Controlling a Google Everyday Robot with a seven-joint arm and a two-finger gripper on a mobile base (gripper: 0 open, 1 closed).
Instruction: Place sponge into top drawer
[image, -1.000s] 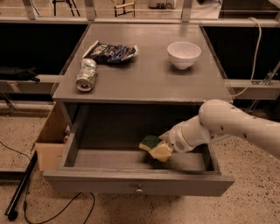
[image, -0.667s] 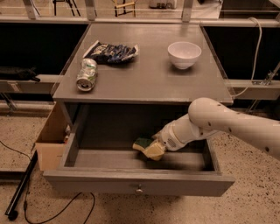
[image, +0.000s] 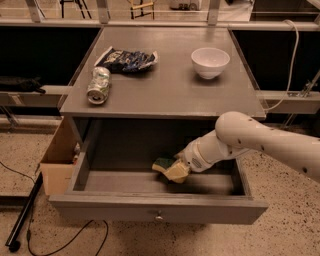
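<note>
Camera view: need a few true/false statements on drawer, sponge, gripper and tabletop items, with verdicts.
1. The top drawer is pulled open. True.
2. The sponge lies on the tabletop beside the bowl. False: it is inside the open drawer, at the end of the arm.
3. The gripper is down inside the drawer, right at the sponge. True.
4. The can stands upright. False: it lies on its side at the left of the tabletop, near the snack bag.
5. The white bowl sits on the right part of the tabletop. True.
</note>
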